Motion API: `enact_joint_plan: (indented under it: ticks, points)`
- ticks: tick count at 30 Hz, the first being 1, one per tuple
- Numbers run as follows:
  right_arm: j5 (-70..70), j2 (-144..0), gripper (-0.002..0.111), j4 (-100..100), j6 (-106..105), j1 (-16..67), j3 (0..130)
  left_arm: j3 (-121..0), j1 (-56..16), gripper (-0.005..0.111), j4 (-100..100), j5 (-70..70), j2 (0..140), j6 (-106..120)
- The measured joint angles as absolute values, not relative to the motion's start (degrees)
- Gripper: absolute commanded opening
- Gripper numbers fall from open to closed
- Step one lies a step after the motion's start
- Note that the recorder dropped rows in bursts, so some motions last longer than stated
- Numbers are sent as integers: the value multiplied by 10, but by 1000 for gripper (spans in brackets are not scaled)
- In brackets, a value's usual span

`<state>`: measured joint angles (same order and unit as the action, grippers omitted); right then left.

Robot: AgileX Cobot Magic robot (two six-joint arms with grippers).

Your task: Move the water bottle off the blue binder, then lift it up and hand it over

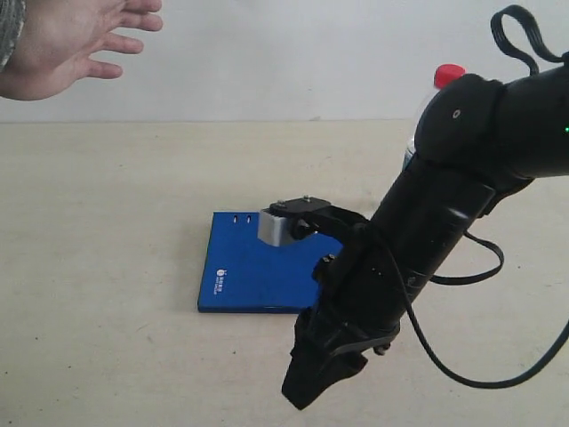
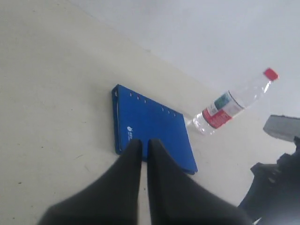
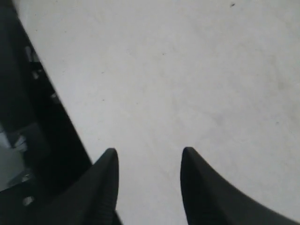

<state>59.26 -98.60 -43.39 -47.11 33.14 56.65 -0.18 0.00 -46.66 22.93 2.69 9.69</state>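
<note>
An open hand (image 1: 76, 40) waits at the upper left; the blue binder (image 1: 258, 267) lies flat on the table (image 1: 107, 267), bare, with the left gripper (image 2: 144, 140) aimed at its near edge, jaws almost shut and empty. The lift looks next: open those jaws slightly, come in low and pinch the edge across its thickness, since a flat cover offers little hold. Further right the right gripper (image 3: 149, 152) hangs over bare table, jaws partly open and empty, and the water bottle (image 2: 225, 108) stands on the table just beside the binder's far corner, so carry away from both.
</note>
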Motion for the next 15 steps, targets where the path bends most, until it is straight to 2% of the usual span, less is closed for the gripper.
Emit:
enact_joint_plan:
  ticks: [4,8,11,15]
  points:
    - [673,-986,37,-497,-497,331,566,-5,0,5,-615,206,110,298]
    - [690,-986,37,-537,-532,331,566,-7,0,5,-705,124,221,385]
    - [646,-986,37,-514,-548,331,577,-13,0,5,-740,82,330,399]
    - [521,-986,37,-485,-509,331,598,-37,0,5,-736,66,470,416]
